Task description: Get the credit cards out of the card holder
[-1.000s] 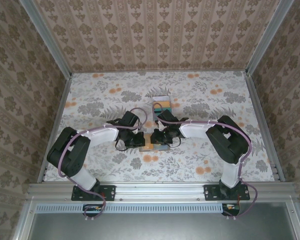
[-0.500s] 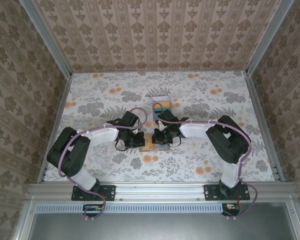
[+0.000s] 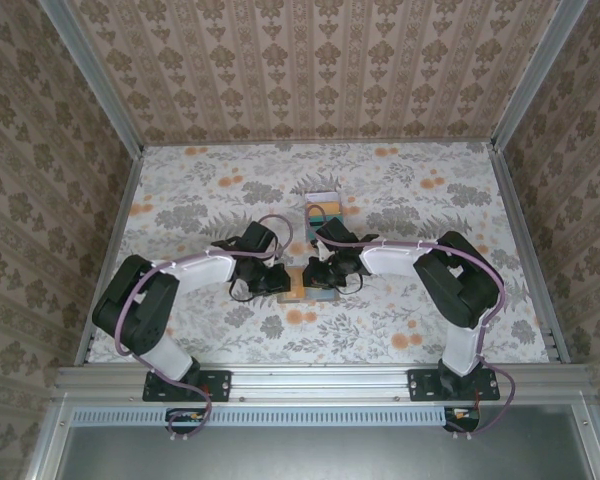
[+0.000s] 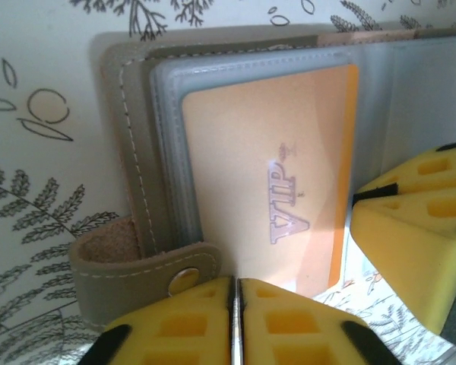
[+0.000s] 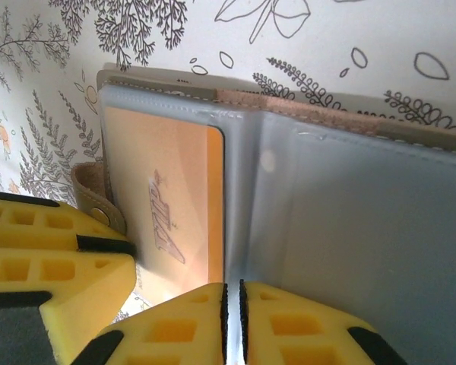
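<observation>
Open holder [image 4: 129, 137] lying flat on the floral table [image 4: 38, 91], lining upward. The left gripper [image 4: 237, 323] has its yellow cellular pads [image 4: 175, 334] clenched together with nothing seen between them; the orange card [image 4: 273, 175] lies just ahead of its tips. The right gripper [image 5: 232, 323] is likewise clenched, tips at the fold, probably pinning the holder while the left works the card from its glossy clear pocket [image 4: 167, 91]. Outer face matte olive, stitched; strap [image 4: 129, 262] bears a metal snap [image 4: 184, 281].
</observation>
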### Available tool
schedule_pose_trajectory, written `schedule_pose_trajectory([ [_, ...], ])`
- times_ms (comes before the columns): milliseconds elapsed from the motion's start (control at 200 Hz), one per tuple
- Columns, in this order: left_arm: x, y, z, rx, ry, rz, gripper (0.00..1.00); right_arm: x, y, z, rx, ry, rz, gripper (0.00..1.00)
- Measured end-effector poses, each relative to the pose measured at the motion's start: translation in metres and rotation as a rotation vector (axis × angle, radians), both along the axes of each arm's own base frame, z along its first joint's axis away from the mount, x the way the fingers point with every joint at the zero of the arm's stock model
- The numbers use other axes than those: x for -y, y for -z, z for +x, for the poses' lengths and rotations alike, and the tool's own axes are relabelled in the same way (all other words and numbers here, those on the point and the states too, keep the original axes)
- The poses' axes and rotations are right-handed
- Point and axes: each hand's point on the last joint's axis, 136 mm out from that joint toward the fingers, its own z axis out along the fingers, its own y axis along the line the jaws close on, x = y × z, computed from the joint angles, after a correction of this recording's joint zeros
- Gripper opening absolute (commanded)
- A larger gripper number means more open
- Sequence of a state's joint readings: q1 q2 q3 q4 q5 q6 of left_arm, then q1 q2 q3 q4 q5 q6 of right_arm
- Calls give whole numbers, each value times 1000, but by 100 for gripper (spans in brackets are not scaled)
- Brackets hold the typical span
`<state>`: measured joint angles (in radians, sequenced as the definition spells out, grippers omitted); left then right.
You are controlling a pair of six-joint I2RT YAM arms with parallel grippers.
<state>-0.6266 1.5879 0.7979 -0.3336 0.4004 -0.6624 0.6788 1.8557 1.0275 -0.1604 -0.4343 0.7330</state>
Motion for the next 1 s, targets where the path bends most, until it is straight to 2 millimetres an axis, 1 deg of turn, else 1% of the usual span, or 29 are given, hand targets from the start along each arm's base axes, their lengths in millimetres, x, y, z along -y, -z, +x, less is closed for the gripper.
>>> schedule_pose_trajectory([
  [120,-4,-1,0,-2,-7,9,17,-2,-1,0,2,-3,1,21],
  [290,-12,-2,6,-4,-36,11,15,-6,-7,3,15,-7,12,21],
  [525,-12,-6,6,7,-36,3,14,-10,-12,7,26,-8,21,21],
  [695,-14,-2,3,-3,-36,9,14,-10,-11,7,25,-9,21,22],
  [1000,-14,4,2,-7,-35,8,11,-10,-1,4,3,-8,6,22],
])
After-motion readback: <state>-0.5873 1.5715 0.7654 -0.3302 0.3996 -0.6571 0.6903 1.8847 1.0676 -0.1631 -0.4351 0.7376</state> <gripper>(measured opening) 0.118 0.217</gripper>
